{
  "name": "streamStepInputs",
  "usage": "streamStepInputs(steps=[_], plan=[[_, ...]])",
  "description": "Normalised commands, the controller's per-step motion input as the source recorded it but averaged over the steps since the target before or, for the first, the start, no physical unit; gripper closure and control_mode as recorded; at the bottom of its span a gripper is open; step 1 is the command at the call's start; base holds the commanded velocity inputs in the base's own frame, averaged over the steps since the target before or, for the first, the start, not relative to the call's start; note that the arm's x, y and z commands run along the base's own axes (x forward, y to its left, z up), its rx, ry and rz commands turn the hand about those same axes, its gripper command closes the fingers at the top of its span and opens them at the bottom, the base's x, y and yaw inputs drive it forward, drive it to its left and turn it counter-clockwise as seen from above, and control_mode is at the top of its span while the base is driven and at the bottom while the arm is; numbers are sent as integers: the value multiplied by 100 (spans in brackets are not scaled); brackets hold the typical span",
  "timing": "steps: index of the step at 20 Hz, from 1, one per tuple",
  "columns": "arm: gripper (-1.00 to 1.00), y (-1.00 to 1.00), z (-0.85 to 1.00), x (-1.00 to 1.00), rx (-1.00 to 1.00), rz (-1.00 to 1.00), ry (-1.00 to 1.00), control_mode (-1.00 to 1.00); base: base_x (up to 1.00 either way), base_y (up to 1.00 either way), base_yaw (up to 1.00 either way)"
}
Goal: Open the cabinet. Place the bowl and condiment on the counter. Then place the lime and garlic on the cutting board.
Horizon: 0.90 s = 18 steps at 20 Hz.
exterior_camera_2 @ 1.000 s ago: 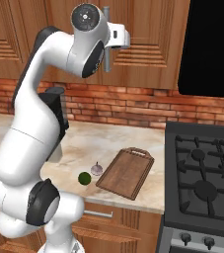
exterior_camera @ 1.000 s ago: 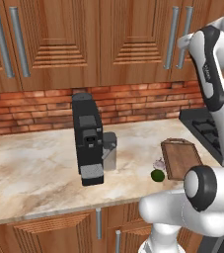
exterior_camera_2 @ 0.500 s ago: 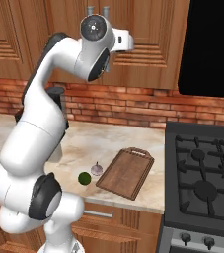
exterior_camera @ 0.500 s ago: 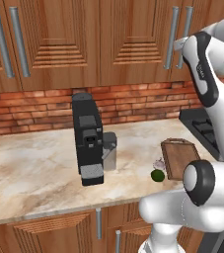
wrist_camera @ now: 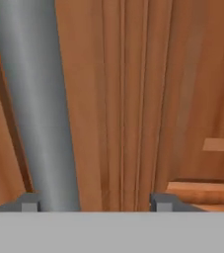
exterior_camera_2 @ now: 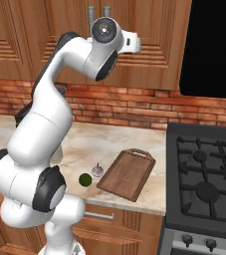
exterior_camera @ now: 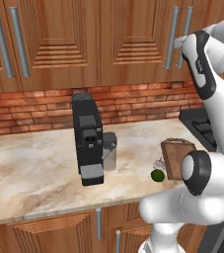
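Up close, gripper [wrist_camera: 94, 202] fingertips barely visible, cabinet [wrist_camera: 133, 99] handle [wrist_camera: 37, 99] cropped

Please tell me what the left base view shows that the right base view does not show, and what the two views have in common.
Left base view: the whole black coffee machine on the counter, and more closed wall cabinet doors to its left.

Right base view: the stove burners and knobs, the black panel above the stove, and the whole cutting board with its handle end.

Both: the lime and the garlic lying on the counter beside the cutting board, the brick wall, and the arm raised to the cabinet handles.
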Motion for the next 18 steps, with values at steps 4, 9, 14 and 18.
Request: streamStepInputs(steps=[4,9,14,18], plan=[[-100,-5,-8,41,2,0,-1,-100,0,0,0],[100,38,-26,4,-7,-2,-15,-100,0,0,0],[100,36,-22,5,-10,-6,-16,-100,0,0,0],[100,17,-29,31,-4,-6,-4,-100,0,0,0]])
